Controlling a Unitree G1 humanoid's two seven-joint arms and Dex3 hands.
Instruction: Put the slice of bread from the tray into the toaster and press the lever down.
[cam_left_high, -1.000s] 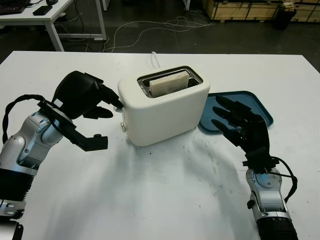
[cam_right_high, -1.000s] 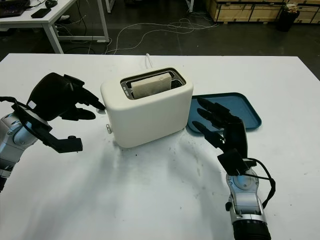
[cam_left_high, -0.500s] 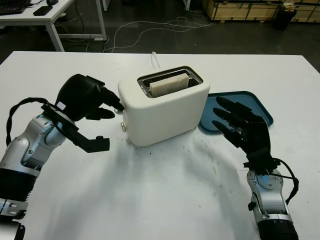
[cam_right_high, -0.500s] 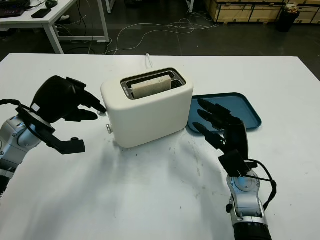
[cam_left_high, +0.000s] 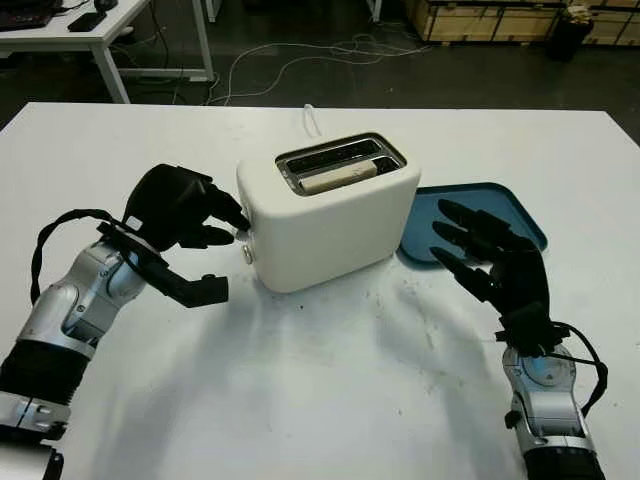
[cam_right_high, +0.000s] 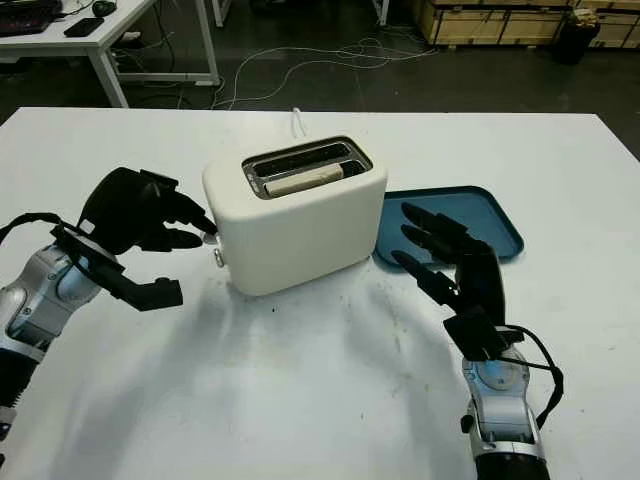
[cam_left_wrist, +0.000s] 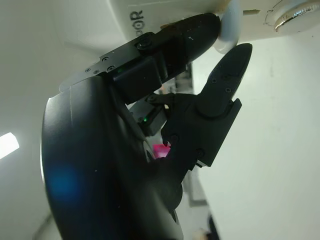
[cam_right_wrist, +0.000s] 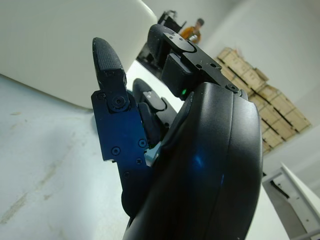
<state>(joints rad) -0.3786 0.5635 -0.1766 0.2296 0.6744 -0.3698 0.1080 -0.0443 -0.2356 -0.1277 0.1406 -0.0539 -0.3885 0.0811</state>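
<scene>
The white toaster (cam_left_high: 330, 225) stands mid-table with the slice of bread (cam_left_high: 338, 177) sunk low in its front slot, only the top edge showing. My left hand (cam_left_high: 218, 218) is at the toaster's left end, fingers curled on the white lever (cam_left_wrist: 227, 31), which sits low, just above the round dial (cam_left_high: 247, 255). In the left wrist view a fingertip (cam_left_wrist: 200, 27) lies on the lever and the thumb (cam_left_wrist: 227, 75) is under it. My right hand (cam_left_high: 482, 252) is open, to the right of the toaster and in front of the blue tray (cam_left_high: 500, 200).
The toaster's white cord (cam_left_high: 311, 118) runs off behind it toward the table's far edge. Bare white table (cam_left_high: 330, 380) lies in front of the toaster between both arms. Another desk (cam_left_high: 100, 30) and cables on the floor are beyond the table.
The left hand has moved down along the toaster's end with the lever. The bread, which stood out of the slot, has sunk into it. The right hand has barely shifted.
</scene>
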